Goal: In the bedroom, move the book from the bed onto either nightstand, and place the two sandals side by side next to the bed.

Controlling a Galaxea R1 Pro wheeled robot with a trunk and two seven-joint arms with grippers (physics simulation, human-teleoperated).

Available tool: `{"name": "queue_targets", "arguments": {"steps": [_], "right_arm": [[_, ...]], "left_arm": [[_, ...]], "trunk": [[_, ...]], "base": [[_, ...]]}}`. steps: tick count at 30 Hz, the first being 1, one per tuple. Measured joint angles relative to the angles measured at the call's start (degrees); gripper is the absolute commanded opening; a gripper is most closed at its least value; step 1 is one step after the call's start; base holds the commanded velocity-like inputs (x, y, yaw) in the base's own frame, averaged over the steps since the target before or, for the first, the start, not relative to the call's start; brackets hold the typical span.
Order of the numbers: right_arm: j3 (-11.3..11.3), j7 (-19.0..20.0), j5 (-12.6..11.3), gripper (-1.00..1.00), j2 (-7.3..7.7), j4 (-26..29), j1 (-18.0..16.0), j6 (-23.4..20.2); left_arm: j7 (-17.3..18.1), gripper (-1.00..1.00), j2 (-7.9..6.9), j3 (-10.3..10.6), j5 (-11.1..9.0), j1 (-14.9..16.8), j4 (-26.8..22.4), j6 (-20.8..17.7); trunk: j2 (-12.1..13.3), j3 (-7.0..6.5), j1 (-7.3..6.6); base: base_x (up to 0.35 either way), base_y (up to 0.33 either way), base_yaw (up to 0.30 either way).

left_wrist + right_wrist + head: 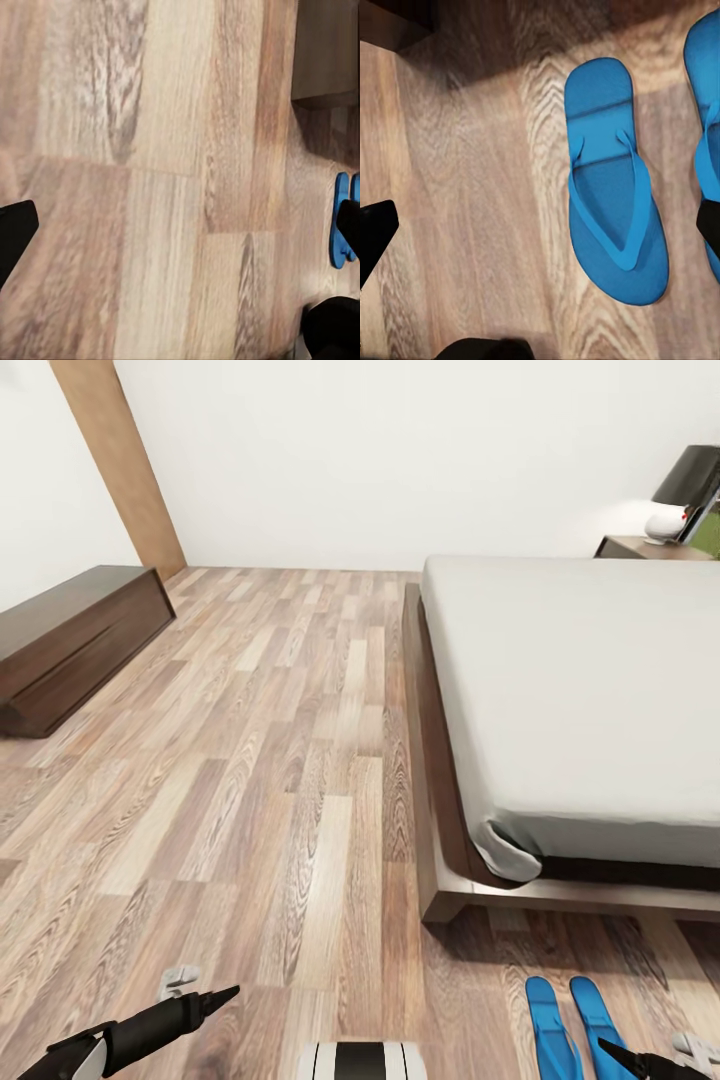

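Two blue sandals on the wood floor, seen straight down

One sandal (615, 184) lies whole and flat on the plank floor (472, 225), strap side up, its toe post and Y-strap easy to make out. The second sandal (706, 112) sits just beside it toward 3 o'clock, lined up parallel, but cut off by the edge. Up at 11 o'clock there's a dark brown corner of the bed frame (390, 22) with shadow spreading along the boards. Two black fingertips (373, 236) poke in at 9 and 3 o'clock, spread wide, nothing between them.
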State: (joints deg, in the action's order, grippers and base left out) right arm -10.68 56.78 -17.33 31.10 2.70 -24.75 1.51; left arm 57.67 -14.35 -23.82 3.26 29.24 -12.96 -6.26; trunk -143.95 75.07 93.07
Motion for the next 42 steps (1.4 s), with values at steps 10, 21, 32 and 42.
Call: {"name": "queue_targets", "arguments": {"steps": [10, 21, 32, 42], "right_arm": [[0.00, 0.00, -0.01, 1.00, -0.06, 0.00, 0.00, 0.00], [0.00, 0.00, 0.02, 1.00, -0.07, 0.00, 0.00, 0.00], [0.00, 0.00, 0.07, 1.00, -0.08, 0.00, 0.00, 0.00], [-0.01, 0.00, 0.08, 1.00, -0.08, 0.00, 0.00, 0.00]], "left_arm": [[-0.01, 1.00, 0.00, 0.03, 0.00, 0.00, 0.00, 0.00], [0.01, 1.00, -0.02, -0.01, 0.00, 0.00, 0.00, 0.00], [0.03, 1.00, -0.13, -0.03, 0.00, 0.00, 0.00, 0.00], [-0.06, 1.00, -0.12, 0.03, 0.00, 0.00, -0.02, 0.00]], "trunk": [[0.13, -2.22, -0.26], [0.28, -4.66, -0.54], [0.43, -7.09, -0.82], [0.56, -9.31, -1.08]], "base": [[0.000, 0.000, 0.000], [0.000, 0.000, 0.000], [0.000, 0.000, 0.000], [0.000, 0.000, 0.000]]}}
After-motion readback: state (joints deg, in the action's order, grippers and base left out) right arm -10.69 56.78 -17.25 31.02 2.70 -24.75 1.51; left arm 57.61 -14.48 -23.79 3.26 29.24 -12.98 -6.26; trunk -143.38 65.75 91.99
